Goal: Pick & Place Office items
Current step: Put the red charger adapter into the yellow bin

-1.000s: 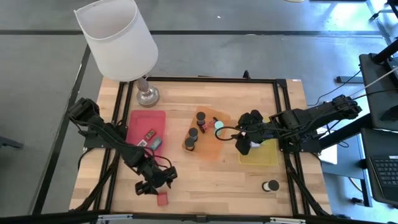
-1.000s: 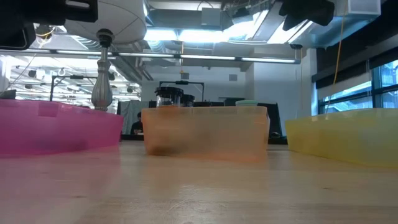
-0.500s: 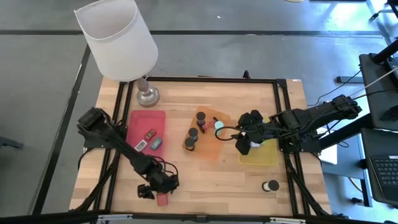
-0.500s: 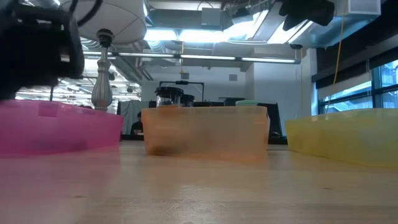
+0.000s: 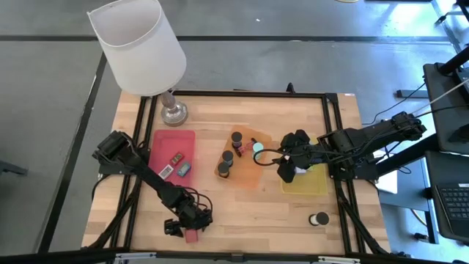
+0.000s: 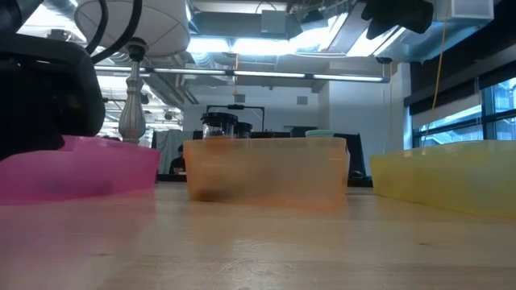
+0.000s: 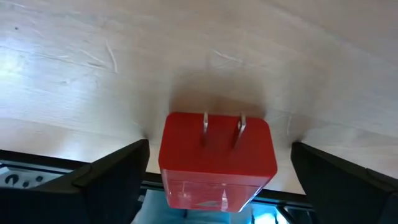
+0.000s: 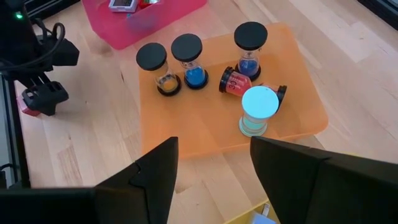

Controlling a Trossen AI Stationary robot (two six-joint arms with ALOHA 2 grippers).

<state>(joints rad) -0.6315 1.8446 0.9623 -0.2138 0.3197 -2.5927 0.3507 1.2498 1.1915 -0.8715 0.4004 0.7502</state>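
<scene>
Office items mostly sorted already: several in pink tray (image 5: 163, 143) and orange tray (image 5: 245, 176). Still loose: red block (image 7: 216, 158) at counter's (image 5: 256, 205) front edge, between spread left hand (image 5: 185, 224) fingers (ungripped), plus a black roll (image 5: 319, 218) near the front right corner. Right hand (image 8: 211, 165) half-spread, empty, by orange tray.

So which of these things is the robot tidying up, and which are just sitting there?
For the job: red block; black-topped timers; teal-topped one; little flat cards; small round roll.
Just there: lamp; table.
</scene>
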